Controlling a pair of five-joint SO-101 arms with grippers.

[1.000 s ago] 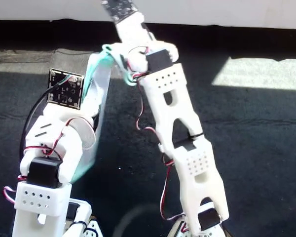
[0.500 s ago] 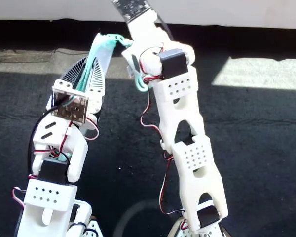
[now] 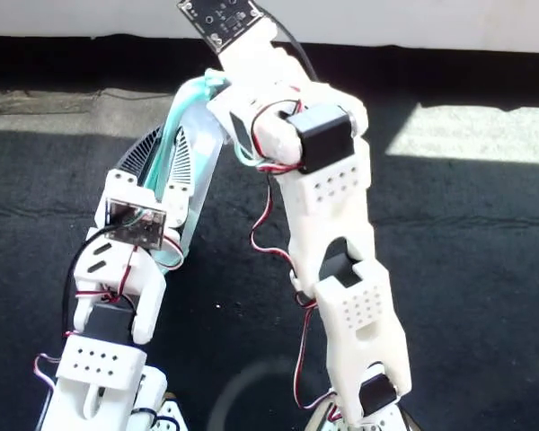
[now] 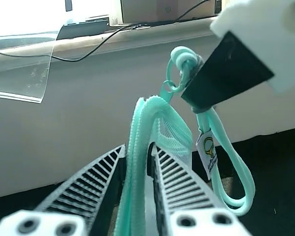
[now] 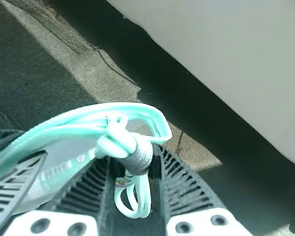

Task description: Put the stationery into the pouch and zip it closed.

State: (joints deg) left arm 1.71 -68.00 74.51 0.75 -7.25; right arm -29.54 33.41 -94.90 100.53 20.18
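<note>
Zipping is judged in hand: pouch (image 4: 173, 132) pinched by left gripper (image 4: 137, 150), zipper pull cord (image 4: 184, 59) clamped by right gripper (image 5: 132, 153); steady pull along zip needed next.

Pouch (image 3: 200, 148): see-through body, mint-green edging and mesh.
Cord (image 4: 236, 182): mint green, with a grey sleeve (image 5: 137, 156) at the knot.
Tag (image 4: 208, 150): white, with a yellow-green ring mark.
Left gripper (image 4: 137, 152): black fingers (image 4: 179, 184), ribbed in fine parallel lines.
Right arm (image 3: 341, 224): white shell with dotted holes, black motor (image 3: 323, 135), red wires (image 3: 262, 211).
Tabletop (image 3: 467, 269): dark charcoal, with a pale sunlit patch by its far right edge.
</note>
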